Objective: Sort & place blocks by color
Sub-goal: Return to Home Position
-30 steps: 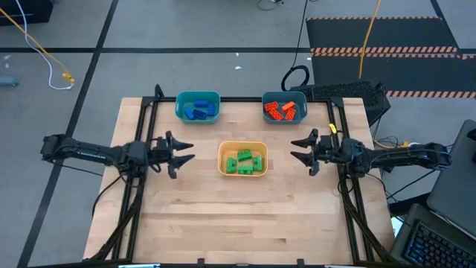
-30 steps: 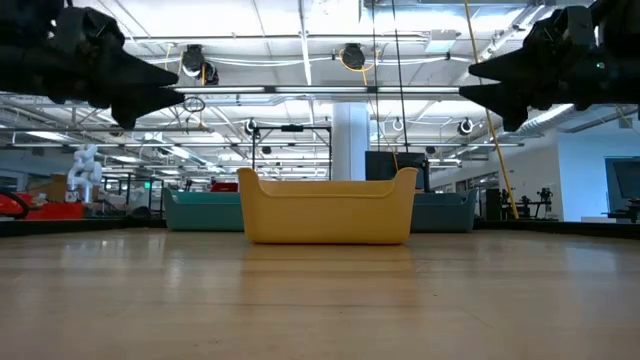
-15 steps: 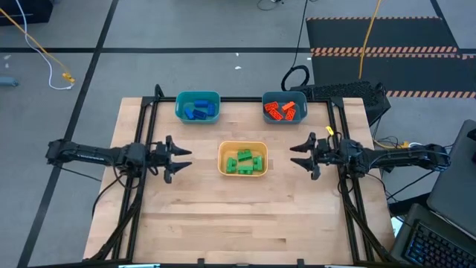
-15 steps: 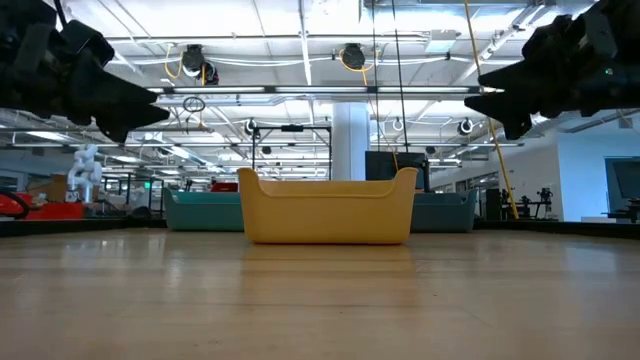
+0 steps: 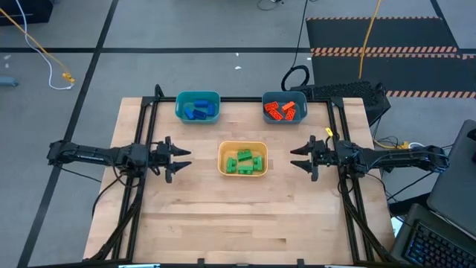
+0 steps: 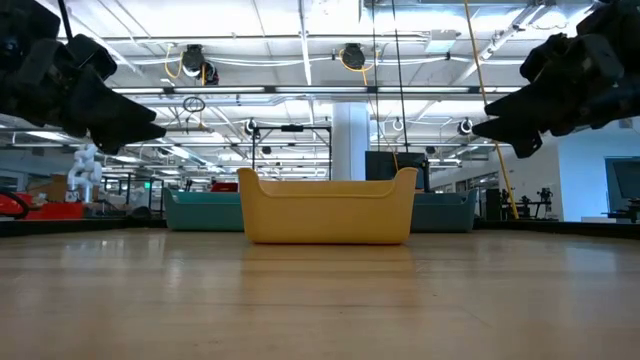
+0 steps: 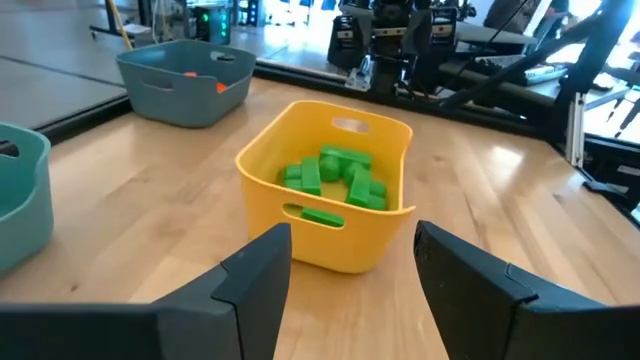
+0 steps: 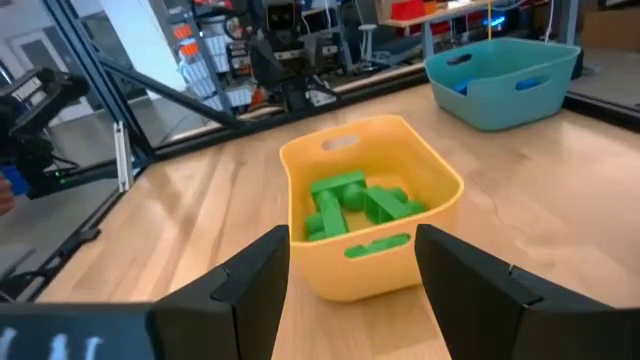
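Several green blocks (image 5: 245, 161) lie in the yellow bin (image 5: 223, 169) at the table's middle. Blue blocks (image 5: 198, 109) lie in the far left teal bin (image 5: 180, 110). Orange blocks (image 5: 283, 110) lie in the far right teal bin (image 5: 266, 116). My left gripper (image 5: 178, 158) is open and empty, left of the yellow bin and above the table. My right gripper (image 5: 295, 156) is open and empty, right of it. Both wrist views show the green blocks (image 7: 336, 177) (image 8: 355, 204) between the open fingers.
A dark frame (image 5: 145, 134) runs along the table's left, far and right sides. Bare wood (image 5: 245, 216) lies in front of the yellow bin. Cables and a black mat lie on the floor beyond the far edge.
Both grippers have come down a little toward the table, my left gripper still left of the yellow bin, my right gripper still right of it. Both stay open and empty. The bins and blocks have not moved.
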